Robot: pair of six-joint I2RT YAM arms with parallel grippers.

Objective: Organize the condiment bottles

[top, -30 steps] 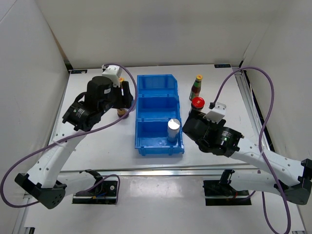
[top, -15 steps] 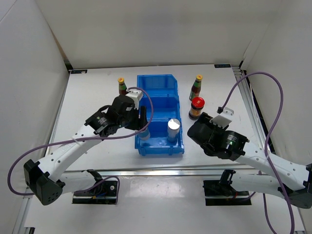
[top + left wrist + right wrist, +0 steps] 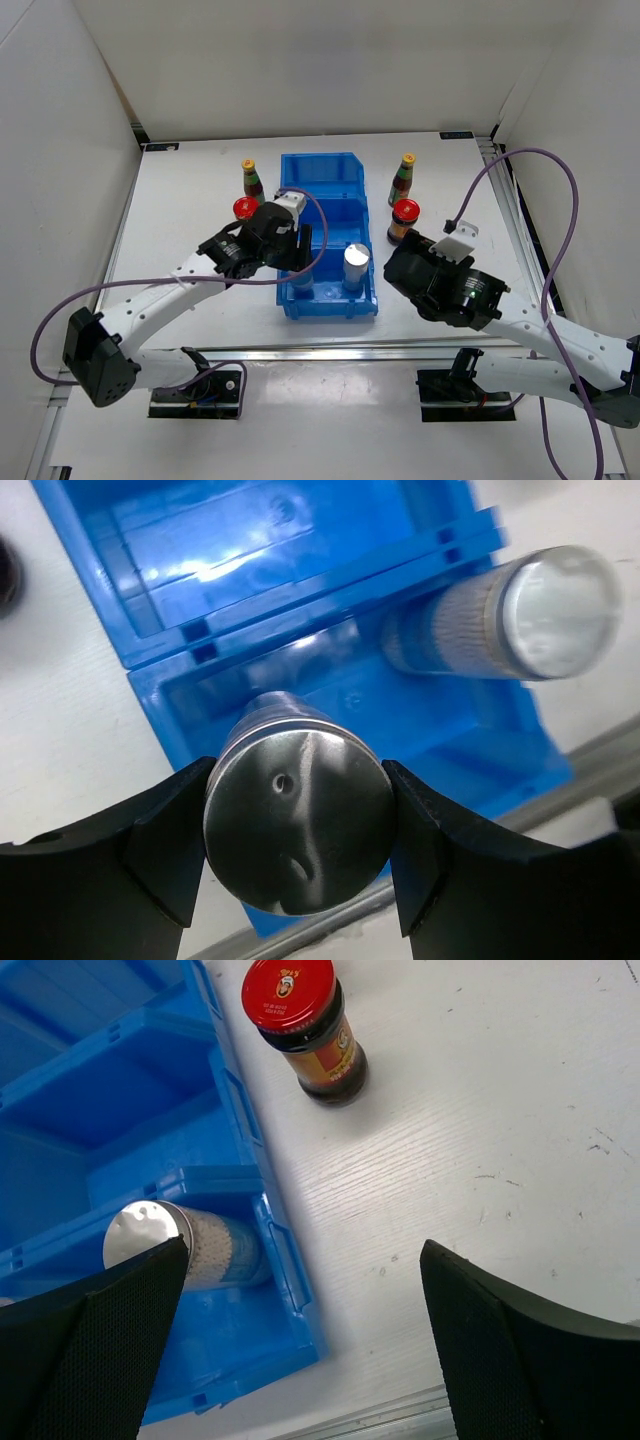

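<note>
My left gripper (image 3: pixel 297 825) is shut on the silver top of a white-blue condiment bottle (image 3: pixel 300 780), held upright over the left side of the near compartment of the blue bin (image 3: pixel 330 600). From above, this gripper (image 3: pixel 301 262) covers only the top of that bottle. A second silver-topped bottle (image 3: pixel 356 262) (image 3: pixel 520 610) (image 3: pixel 170 1245) stands in the same compartment at the right. My right gripper (image 3: pixel 303 1250) (image 3: pixel 392 262) is open and empty over the table just right of the bin. Red-lidded jars (image 3: pixel 243 208) (image 3: pixel 404 220) (image 3: pixel 305 1020) and yellow-capped bottles (image 3: pixel 250 178) (image 3: pixel 404 178) stand on either side of the bin.
The bin (image 3: pixel 325 175) has three compartments in a row; its middle and far ones hold nothing. White walls close in the table on the left, back and right. A metal rail (image 3: pixel 330 350) runs along the near edge.
My left arm has swung from the back left of the table to the bin's near compartment, uncovering the left red-lidded jar and yellow-capped bottle. My right gripper has drawn back slightly from the bin.
</note>
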